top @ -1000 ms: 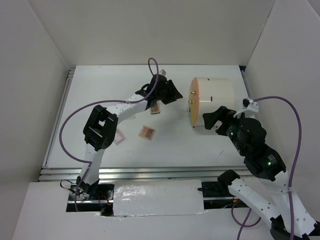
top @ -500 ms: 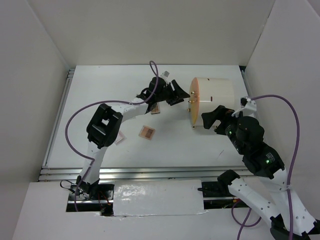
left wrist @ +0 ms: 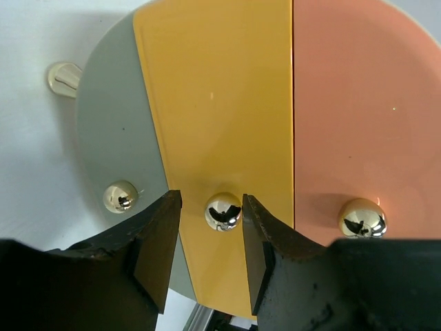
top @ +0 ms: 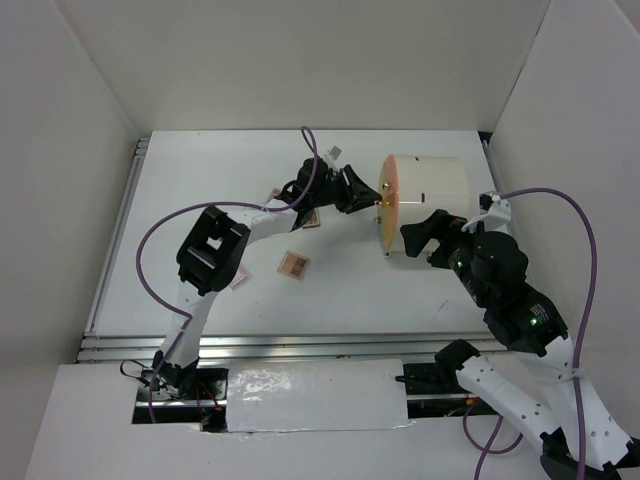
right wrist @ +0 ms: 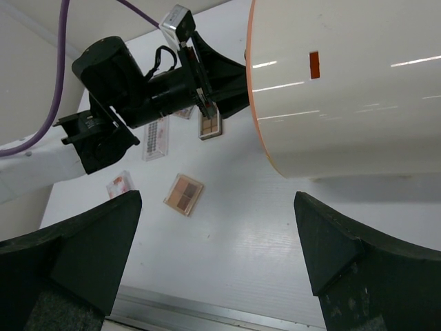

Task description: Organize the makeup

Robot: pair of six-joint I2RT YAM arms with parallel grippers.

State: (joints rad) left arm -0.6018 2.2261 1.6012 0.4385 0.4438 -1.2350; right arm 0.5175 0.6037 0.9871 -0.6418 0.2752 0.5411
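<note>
A cream cylindrical container (top: pixel 428 200) lies on its side, its face towards the left. In the left wrist view the face shows a grey, a yellow (left wrist: pixel 220 117) and a pink drawer front, each with a gold knob. My left gripper (left wrist: pixel 211 214) is open, its jaws either side of the yellow drawer's knob (left wrist: pixel 223 210); it also shows in the top view (top: pixel 368 196). A brown eyeshadow palette (top: pixel 294 264) lies on the table, a second one (top: pixel 311 218) under the left arm. A white-pink packet (top: pixel 238 273) lies further left. My right gripper (right wrist: pixel 217 207) is wide open and empty beside the container.
A pale flat packet (right wrist: pixel 156 137) lies by the left arm. White walls enclose the table on three sides. A metal rail (top: pixel 300 345) runs along the near edge. The right arm (top: pixel 500 290) stands close to the container's near side.
My left gripper has moved slightly right, up to the container's face, and now straddles the middle knob. The right arm has hardly moved.
</note>
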